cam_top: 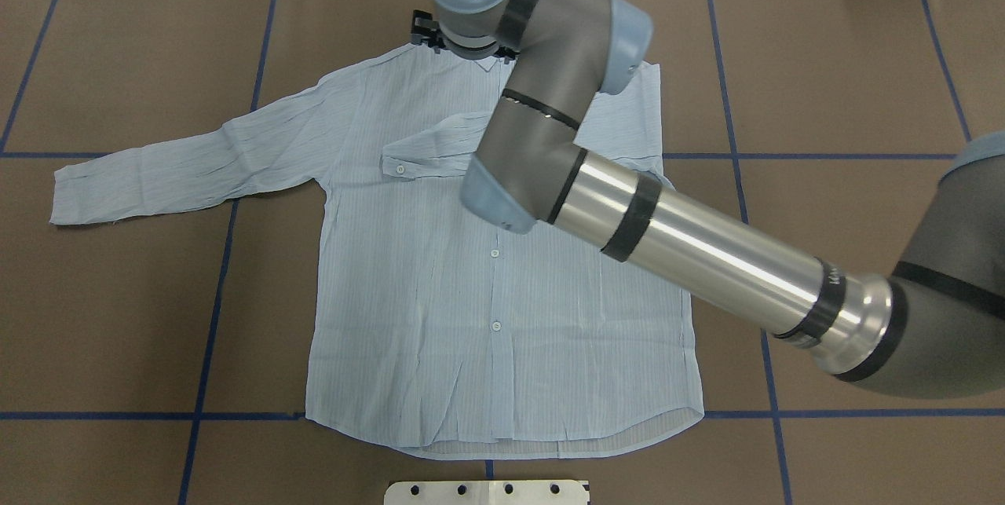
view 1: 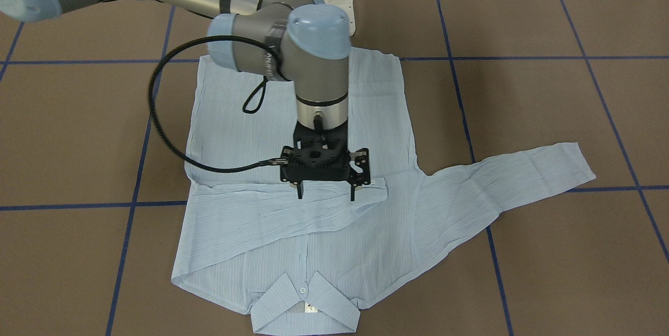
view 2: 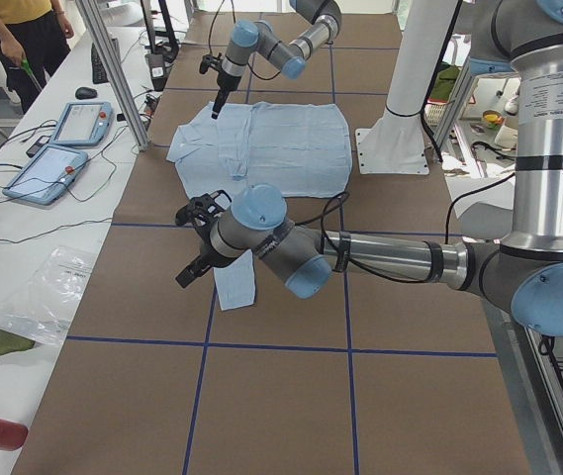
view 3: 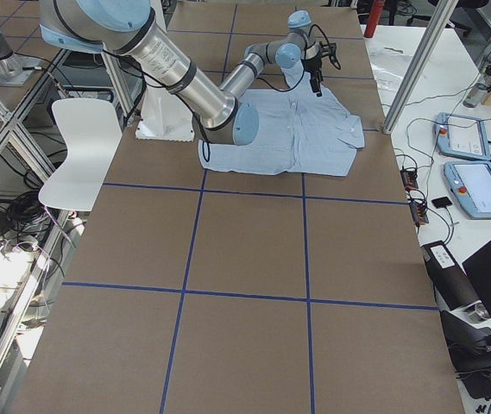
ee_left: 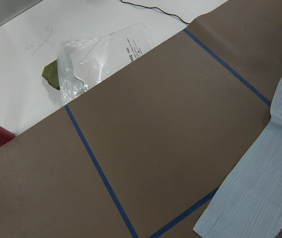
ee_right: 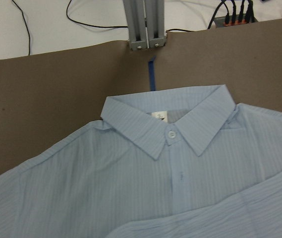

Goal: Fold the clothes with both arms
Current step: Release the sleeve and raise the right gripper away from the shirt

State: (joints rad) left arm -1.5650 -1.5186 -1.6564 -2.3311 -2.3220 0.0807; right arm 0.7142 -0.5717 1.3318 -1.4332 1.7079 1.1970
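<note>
Right tool (view 1: 325, 190) is hovering, released, over shirt's (view 1: 245, 116) folded sleeve (view 1: 251, 210) — left tool (view 2: 187, 247): open and empty.

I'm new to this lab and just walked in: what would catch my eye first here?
A pale-blue striped button-up shirt lies flat on the brown, blue-taped table, one sleeve folded across its chest, the other sleeve stretched out towards the robot's left. The grey right arm reaches over it, its black two-finger hand open over the folded sleeve's cuff.
</note>
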